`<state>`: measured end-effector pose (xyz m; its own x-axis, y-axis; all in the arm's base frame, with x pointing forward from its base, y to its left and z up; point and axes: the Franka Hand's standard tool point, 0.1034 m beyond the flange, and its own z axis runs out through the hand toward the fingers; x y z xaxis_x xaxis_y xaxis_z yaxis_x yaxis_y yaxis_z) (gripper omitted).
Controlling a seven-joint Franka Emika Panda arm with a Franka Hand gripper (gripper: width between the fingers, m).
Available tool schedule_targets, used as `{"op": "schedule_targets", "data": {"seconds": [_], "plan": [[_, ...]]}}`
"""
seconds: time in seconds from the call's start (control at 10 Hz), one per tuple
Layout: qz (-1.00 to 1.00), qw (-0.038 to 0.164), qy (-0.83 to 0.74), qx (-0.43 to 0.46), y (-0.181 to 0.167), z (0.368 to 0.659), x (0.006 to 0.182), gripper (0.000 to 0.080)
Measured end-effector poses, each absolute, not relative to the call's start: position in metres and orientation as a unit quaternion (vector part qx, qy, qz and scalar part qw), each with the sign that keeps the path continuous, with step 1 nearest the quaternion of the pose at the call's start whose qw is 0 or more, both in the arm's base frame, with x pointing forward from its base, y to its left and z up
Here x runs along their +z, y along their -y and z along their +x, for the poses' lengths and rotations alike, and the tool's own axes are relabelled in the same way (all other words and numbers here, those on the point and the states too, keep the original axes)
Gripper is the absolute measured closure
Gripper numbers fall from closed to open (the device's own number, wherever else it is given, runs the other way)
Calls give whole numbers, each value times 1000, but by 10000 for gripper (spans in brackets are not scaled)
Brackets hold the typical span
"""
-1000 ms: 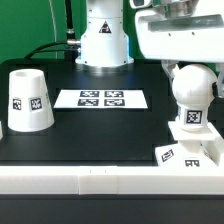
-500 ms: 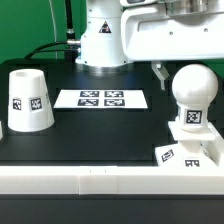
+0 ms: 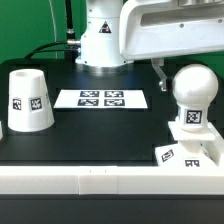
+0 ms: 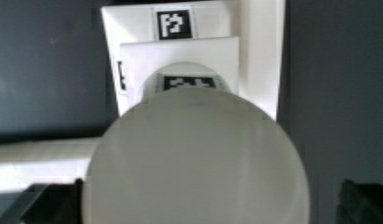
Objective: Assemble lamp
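Since the earlier frame my arm has drawn back from the bulb (image 3: 192, 88); a second ago my fingers (image 4: 46, 203) were closed in at its sides, and now they are off it and the ball stands alone. My claw (image 4: 206, 205) is spread wide and holds nothing. The wrist view shows a dark fingertip on either side of the bulb, apart from it. The bulb sits upright directly below my claw, on the low square base (image 3: 205, 148), with its tagged neck touching the base top. I cannot tell whether it is fully seated or only resting there. The shade (image 3: 30, 100) stands well away from my claw on the bench (image 3: 100, 135), past the marker board (image 3: 102, 98), untouched. I judge the risk to be a sideways move made too early. With my fingers flanking the ball, a swing toward the shade before I am clear could clip it, tilting it in its seat or dragging the base along. If the joint is loose, even a light brush might topple it.
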<state>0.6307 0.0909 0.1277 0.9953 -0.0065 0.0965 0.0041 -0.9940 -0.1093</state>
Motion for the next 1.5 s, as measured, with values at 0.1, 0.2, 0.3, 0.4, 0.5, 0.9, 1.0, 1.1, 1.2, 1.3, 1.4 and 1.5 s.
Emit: {"op": "schedule_targets", "data": {"seconds": [0.1, 0.2, 0.3, 0.4, 0.5, 0.9, 1.0, 1.1, 1.2, 1.3, 1.4, 1.5], "plan": [[-997, 53, 30, -50, -90, 631, 127, 100], [-995, 51, 66, -52, -90, 631, 127, 100], [-992, 49, 104, -53, -89, 631, 127, 100], [-988, 46, 140, -55, -89, 631, 127, 100], [-978, 29, 195, -61, -91, 632, 127, 100], [-905, -15, 420, -68, -90, 635, 126, 100], [-882, -26, 467, -63, -91, 634, 124, 100], [-860, -35, 505, -58, -91, 633, 123, 100], [-837, -42, 543, -52, -91, 632, 122, 100], [-825, -42, 561, -48, -92, 631, 121, 100], [-805, -47, 590, -44, -93, 630, 121, 100], [-792, -49, 607, -42, -93, 630, 121, 100]]}}
